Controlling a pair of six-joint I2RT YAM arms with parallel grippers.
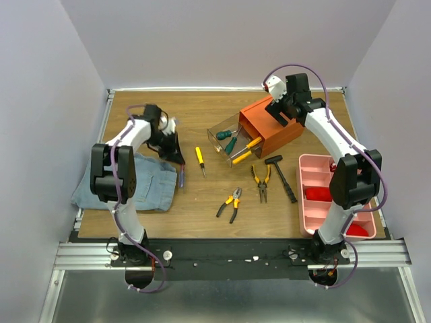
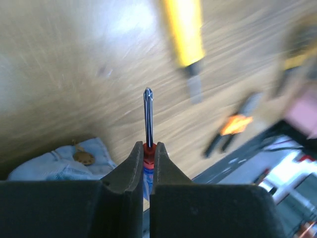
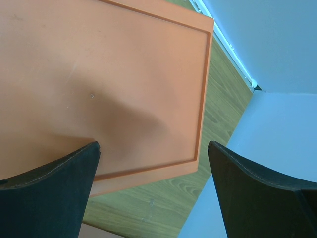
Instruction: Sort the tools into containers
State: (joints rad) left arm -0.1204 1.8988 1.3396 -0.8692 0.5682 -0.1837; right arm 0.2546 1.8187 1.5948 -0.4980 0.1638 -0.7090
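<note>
Left gripper [image 2: 148, 148] clamps the screwdriver [image 2: 148, 116] at its handle collar, just right of the jeans (shaft protruding). Best carried level to the open drawer [image 1: 227, 140], mid-table, and released low. Right gripper [image 3: 153, 145], jaws apart, over the cabinet [image 3: 99, 74], far right.

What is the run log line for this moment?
left hand: shut on red-blue screwdriver | right hand: open, over orange cabinet | drawer: open
</note>
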